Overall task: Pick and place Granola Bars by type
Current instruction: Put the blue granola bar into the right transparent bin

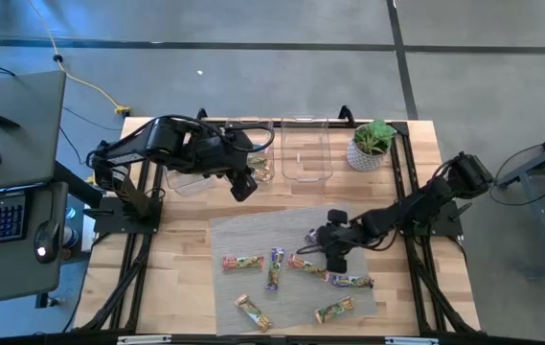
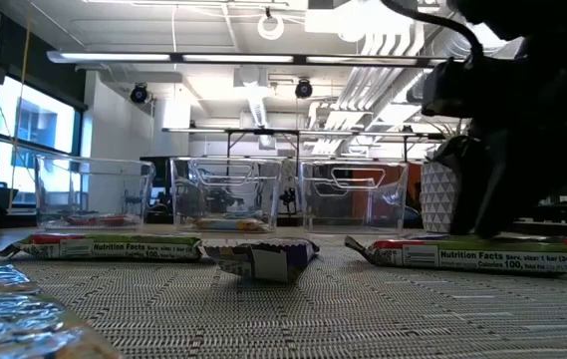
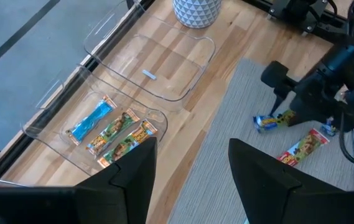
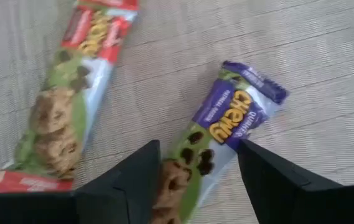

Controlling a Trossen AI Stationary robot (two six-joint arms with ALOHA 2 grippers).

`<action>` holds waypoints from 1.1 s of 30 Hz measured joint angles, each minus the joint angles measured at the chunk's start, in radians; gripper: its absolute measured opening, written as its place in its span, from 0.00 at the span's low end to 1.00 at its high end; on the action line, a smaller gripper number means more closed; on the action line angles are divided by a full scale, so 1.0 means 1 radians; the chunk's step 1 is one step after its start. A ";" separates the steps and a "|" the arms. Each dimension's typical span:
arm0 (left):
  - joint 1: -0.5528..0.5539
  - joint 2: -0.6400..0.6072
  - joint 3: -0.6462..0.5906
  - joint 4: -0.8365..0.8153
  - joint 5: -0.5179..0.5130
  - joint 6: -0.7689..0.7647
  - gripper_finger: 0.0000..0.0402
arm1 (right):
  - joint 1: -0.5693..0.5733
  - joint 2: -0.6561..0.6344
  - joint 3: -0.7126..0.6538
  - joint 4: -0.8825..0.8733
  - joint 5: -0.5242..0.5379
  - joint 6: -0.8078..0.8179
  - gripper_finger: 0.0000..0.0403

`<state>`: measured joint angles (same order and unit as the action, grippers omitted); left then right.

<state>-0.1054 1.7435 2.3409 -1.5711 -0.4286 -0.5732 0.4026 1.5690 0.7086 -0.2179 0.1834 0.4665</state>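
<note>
Several wrapped granola bars lie flat on the grey woven mat (image 1: 282, 235), among them green-orange ones (image 1: 241, 262) and a purple-ended one (image 1: 275, 268). My right gripper (image 1: 332, 257) is open low over the mat. In the right wrist view its fingers stand on either side of a purple-and-green bar (image 4: 226, 130); a green-red bar (image 4: 65, 112) lies beside it. My left gripper (image 3: 192, 168) is open and empty above the clear bins. One bin (image 3: 52, 99) holds a blue bar (image 3: 93, 119) and green-orange bars (image 3: 117, 134). My right gripper points down with one finger on each side of the purple-and-green bar's green end (image 4: 183, 168). The bar lies flat on the mat. I cannot tell whether the fingers touch it.
Three clear bins (image 2: 228, 194) stand in a row along the far side of the table; the one nearest the plant (image 3: 158, 62) holds only a small label. A potted plant (image 1: 373, 146) stands at the far right. Bare wood (image 1: 176, 240) lies left of the mat.
</note>
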 joint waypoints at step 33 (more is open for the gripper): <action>0.000 0.000 0.000 0.000 -0.002 0.026 0.48 | -0.060 -0.247 0.001 -0.060 0.064 -0.118 0.20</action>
<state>-0.1051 1.7435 2.3409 -1.5709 -0.4301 -0.5468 0.3426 1.3217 0.7097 -0.2778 0.2478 0.3489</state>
